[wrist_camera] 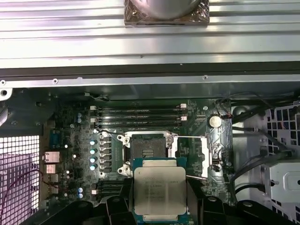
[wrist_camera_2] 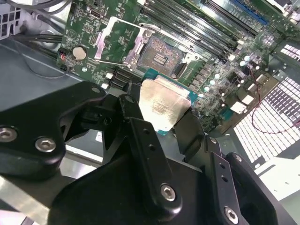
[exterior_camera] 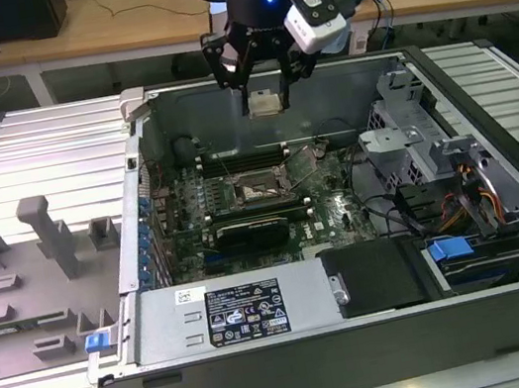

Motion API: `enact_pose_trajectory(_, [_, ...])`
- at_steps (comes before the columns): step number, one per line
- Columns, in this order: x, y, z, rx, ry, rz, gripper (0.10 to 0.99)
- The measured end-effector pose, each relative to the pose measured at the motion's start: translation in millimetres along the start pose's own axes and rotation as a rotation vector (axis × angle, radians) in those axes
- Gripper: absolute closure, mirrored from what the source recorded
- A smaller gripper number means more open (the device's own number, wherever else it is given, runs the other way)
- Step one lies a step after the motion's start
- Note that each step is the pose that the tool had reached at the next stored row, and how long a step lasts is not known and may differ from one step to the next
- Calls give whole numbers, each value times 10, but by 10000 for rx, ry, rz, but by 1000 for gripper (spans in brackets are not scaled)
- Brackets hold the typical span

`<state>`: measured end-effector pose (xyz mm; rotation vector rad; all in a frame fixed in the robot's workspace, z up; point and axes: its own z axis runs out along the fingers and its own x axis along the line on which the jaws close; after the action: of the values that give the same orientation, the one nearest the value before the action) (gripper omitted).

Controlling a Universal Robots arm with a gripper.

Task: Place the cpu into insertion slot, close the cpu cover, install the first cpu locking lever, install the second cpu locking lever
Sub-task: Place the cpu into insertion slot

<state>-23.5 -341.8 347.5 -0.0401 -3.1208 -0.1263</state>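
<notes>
The end effector (exterior_camera: 263, 89) pinches the cpu (wrist_camera: 159, 190) by two opposite edges, in the air over the open computer case (exterior_camera: 369, 360) and clear of the uncovered insertion slot (wrist_camera: 146, 151); the chip seems light, stiff and fragile underneath, so its rim is the safe hold.

We see a ribbed silver metal table (exterior_camera: 30, 144), its slats showing too in the first wrist view (wrist_camera: 70, 37), carrying an open black computer case (exterior_camera: 369, 356) laid on its side and, just beside it toward the exterior view's left, a grey fixture tray (exterior_camera: 95, 288) with upright blocks.
</notes>
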Motion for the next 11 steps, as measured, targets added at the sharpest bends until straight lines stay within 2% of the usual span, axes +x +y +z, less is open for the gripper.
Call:
enact_pose_trajectory(2, [21,-7,83,-2,-74,-6,545])
enact_pose_trajectory(6, [36,-13,142,-3,-140,-12,545])
enact_pose_trajectory(11, [100,-18,238,-3,-213,-17,545])
